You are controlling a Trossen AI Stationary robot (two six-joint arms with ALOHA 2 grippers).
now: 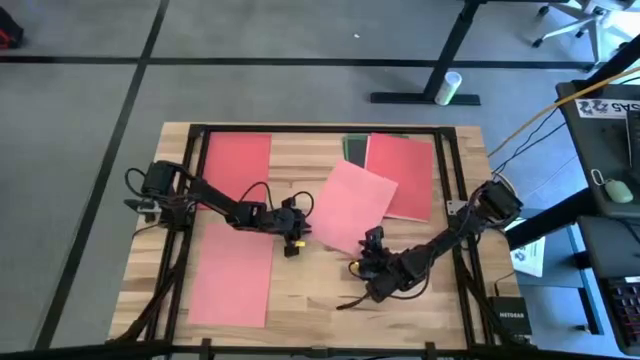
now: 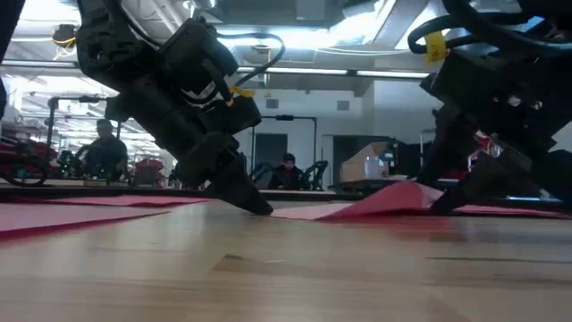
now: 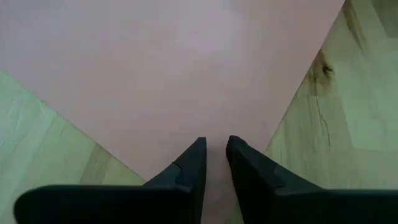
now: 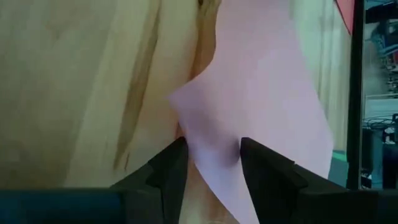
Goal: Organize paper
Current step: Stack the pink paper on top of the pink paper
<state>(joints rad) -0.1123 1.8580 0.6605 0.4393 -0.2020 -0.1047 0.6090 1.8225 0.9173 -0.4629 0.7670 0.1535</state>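
Pink sheet: you had it mid-table, one corner raised.
Right gripper: your fingers straddled that corner, parted.
Left gripper: nearly closed, touching the opposite corner.

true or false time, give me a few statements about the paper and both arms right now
1. The pink sheet lies turned at an angle in the middle of the table. True.
2. The right gripper has a lifted edge of the pink sheet between its jaws. True.
3. The left gripper is parked off the table. False: its jaws rest on the pink sheet's edge, nearly closed.
4. Only one red sheet is visible. False: there is one at far left, one at near left and one at far right.
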